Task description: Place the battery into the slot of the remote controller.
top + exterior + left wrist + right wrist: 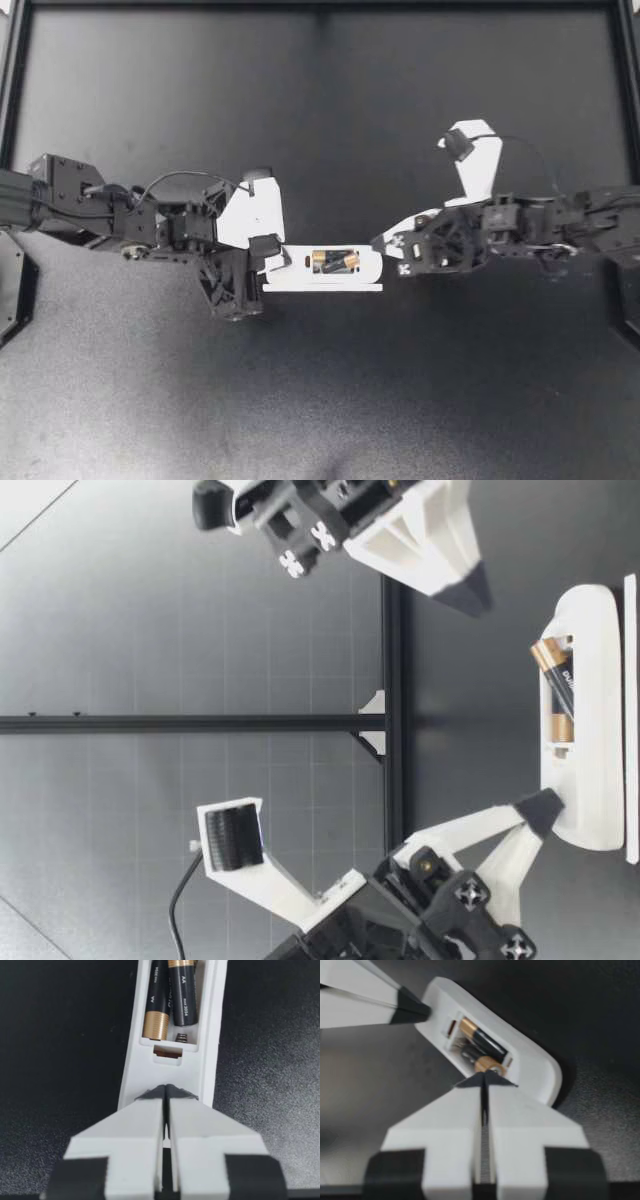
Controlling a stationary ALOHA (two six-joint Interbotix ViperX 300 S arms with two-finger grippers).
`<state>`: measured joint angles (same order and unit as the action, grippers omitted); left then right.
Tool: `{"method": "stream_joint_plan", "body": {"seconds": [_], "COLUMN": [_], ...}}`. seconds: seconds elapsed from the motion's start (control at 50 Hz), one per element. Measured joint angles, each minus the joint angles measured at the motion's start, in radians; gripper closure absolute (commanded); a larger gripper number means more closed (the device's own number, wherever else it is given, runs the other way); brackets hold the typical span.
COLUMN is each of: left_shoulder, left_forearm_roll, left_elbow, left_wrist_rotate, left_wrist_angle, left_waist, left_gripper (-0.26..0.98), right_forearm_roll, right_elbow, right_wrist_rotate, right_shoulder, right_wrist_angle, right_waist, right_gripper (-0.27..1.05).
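The white remote [296, 277] lies at the table's middle with its battery slot facing up. Two black and gold batteries [333, 260] are in the slot. In the low view one battery [556, 676] tilts, one end raised above the remote [592, 780]. My left gripper [272, 262] is shut, its tips resting on the remote's end [175, 1067], just short of the batteries [170, 1000]. My right gripper [385, 243] is shut and holds nothing. It hangs clear above the remote's other end [470, 590], and its tips point at the batteries [482, 1047].
A thin white flat piece [325, 289] lies along the remote's near side. Black frame rails [320, 5] border the dark table at the back and sides. Both arms reach in low over the table's middle.
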<state>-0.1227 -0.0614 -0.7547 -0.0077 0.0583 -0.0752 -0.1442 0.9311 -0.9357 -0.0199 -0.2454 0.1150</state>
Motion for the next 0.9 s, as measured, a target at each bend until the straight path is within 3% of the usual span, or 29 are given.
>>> {"method": "stream_joint_plan", "body": {"seconds": [0.34,0.9], "left_shoulder": [-0.002,-0.002], "left_forearm_roll": [-0.002,-0.002], "left_elbow": [0.0,0.0], "left_wrist_rotate": [0.0,0.0], "left_wrist_angle": [0.0,-0.002], "left_waist": [0.0,0.0], "left_gripper": [0.88,0.88], "right_forearm_roll": [0.037,0.049], "right_elbow": [-0.057,-0.067], "right_wrist_rotate": [0.0,-0.002], "right_shoulder": [-0.046,-0.069], "right_wrist_angle": [0.043,0.052], "right_waist": [0.0,0.0], "right_gripper": [0.91,0.91]}}
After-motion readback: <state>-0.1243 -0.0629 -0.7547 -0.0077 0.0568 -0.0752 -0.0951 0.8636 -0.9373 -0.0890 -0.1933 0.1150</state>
